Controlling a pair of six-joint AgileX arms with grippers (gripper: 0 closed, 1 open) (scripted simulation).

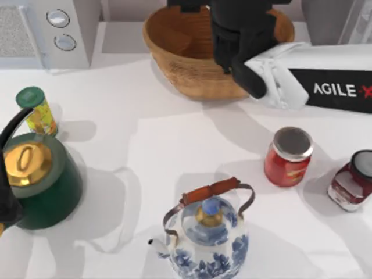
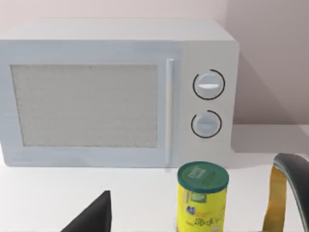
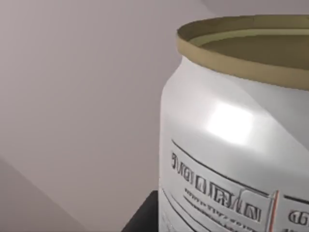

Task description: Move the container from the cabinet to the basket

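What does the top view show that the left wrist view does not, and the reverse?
Top view adds the basket, the red jar, the teapot and the right arm over the basket. Left wrist view adds the rest of the front of the white appliance. Both share the yellow can and the appliance's two knobs.

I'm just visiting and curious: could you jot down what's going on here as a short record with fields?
Right gripper: above the basket, holding the can, it seems
Can: silver-white, gold rim, close to the right wrist camera
Left gripper: idle by the green kettle
Also on table: microwave, yellow can, red jar, blue-patterned teapot
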